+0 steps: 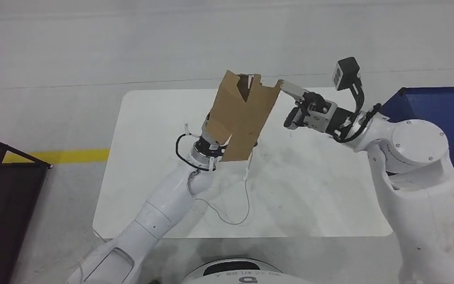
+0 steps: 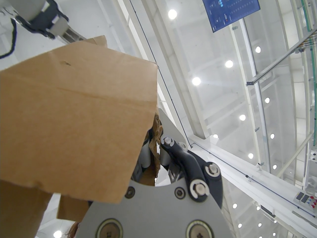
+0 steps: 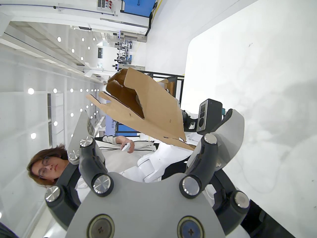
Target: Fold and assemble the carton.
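While the left claw (image 1: 213, 144) pinches the lower edge of the one carton (image 1: 241, 117), held tilted above the one table (image 1: 319, 192), the right claw (image 1: 289, 105) gapes wide and empty beside its top.

We've got bright, even light here from rows of round ceiling lights (image 2: 196, 81) that flare a bit. The white desk (image 1: 319, 192) looks nearly washed out, with just soft grey shadows. The carton (image 3: 153, 115) is shaded inside, and both wrist views bend straight beams near the edges.
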Motion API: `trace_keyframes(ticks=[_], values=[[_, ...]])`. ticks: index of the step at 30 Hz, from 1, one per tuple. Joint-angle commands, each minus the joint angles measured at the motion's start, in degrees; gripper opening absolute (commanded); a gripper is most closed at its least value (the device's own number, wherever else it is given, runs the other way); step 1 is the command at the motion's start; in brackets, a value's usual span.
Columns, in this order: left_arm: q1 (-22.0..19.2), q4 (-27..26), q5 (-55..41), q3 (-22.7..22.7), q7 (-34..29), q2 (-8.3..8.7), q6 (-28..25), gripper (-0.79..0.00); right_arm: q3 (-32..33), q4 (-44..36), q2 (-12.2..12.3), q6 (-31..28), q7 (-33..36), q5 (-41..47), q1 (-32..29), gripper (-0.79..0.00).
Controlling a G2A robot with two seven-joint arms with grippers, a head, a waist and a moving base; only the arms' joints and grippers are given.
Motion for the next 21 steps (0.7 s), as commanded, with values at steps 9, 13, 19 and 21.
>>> trace_keyframes(ticks=[9, 13, 19, 21], values=[[-1.64, 1.05, 4.87, 0.72, 0.70, -1.67, -0.11, -0.785, -1.64, -0.06, 0.86, -0.47, 3.54, -6.06, 0.96, 0.000], [-1.75, 1.43, 6.76, 0.60, 0.02, -2.15, -0.16, -0.785, -2.10, 0.90, 1.02, -0.27, 4.45, -6.04, 1.97, 0.000], [-1.79, 2.24, 10.94, -0.87, -1.23, -2.34, -0.88, -0.785, 0.16, 2.29, 1.18, -0.11, 3.15, -3.87, 2.02, 0.000], [-1.81, 2.29, 13.17, -1.46, -1.57, -2.24, -1.00, -0.785, 0.57, 2.60, 1.31, 0.11, 2.98, -4.23, 1.87, 0.000]])
